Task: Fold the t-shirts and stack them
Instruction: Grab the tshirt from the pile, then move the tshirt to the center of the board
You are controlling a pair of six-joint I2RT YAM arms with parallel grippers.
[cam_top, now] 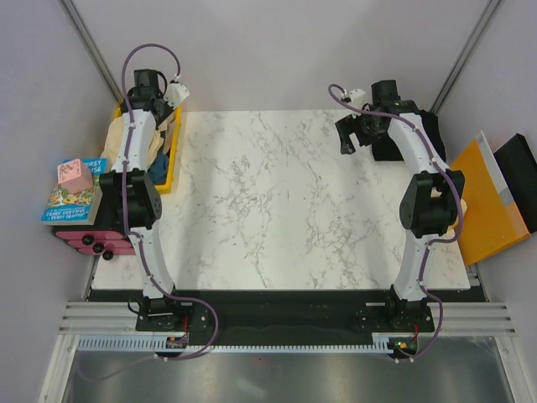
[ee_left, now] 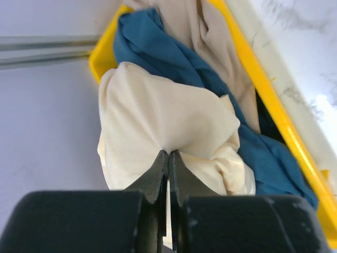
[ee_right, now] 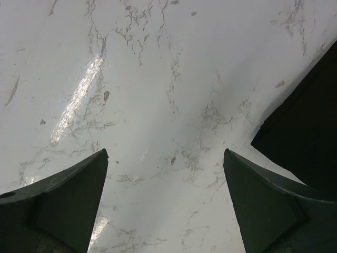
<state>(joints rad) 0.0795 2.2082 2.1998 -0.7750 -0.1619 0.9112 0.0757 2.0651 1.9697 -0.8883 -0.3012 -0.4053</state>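
A pale cream-yellow t-shirt (ee_left: pixel 168 110) lies bunched on top of a teal-blue t-shirt (ee_left: pixel 179 60) inside the yellow crate (ee_left: pixel 274 108). My left gripper (ee_left: pixel 168 154) is shut on a fold of the cream shirt, and the cloth puckers at the fingertips. Seen from above, the left arm reaches over the crate (cam_top: pixel 174 172) at the table's back left, with cream cloth (cam_top: pixel 170 128) and teal cloth (cam_top: pixel 159 166) showing beside it. A dark cloth (ee_left: pixel 266 122) shows against the crate wall. My right gripper (ee_right: pixel 166 155) hangs open over bare marble at the back right (cam_top: pixel 357 134), holding nothing.
A flat black thing (ee_right: pixel 308 121) lies just right of the right gripper, at the table's back right (cam_top: pixel 430 126). The orange folder (cam_top: pixel 482 201) leans off the right edge. A book (cam_top: pixel 71 200), a pink block (cam_top: pixel 74 174) and pink boxes (cam_top: pixel 88 238) sit left of the table.
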